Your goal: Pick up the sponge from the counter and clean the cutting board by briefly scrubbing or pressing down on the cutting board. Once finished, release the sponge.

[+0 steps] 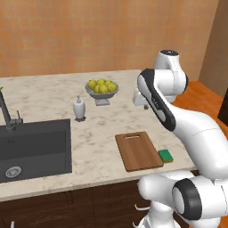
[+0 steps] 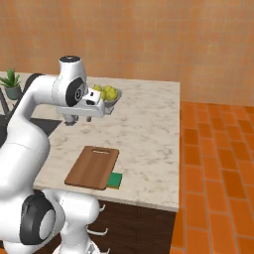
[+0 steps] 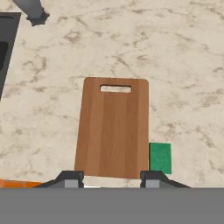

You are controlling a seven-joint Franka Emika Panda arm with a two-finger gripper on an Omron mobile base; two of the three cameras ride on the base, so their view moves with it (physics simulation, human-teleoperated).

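Even, bright rendered light; soft shadows; sharp.

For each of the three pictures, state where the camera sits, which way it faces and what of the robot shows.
Left base view: behind the arm on its left, facing forward and down over the counter; the arm rises at lower right.
Right base view: behind on its right, same heading; the arm rises at lower left, the claw hanging above the counter.
Hand view: on the hand, facing straight down; two dark fingertips at the bottom.
All three share the cutting board and the sponge beside it.
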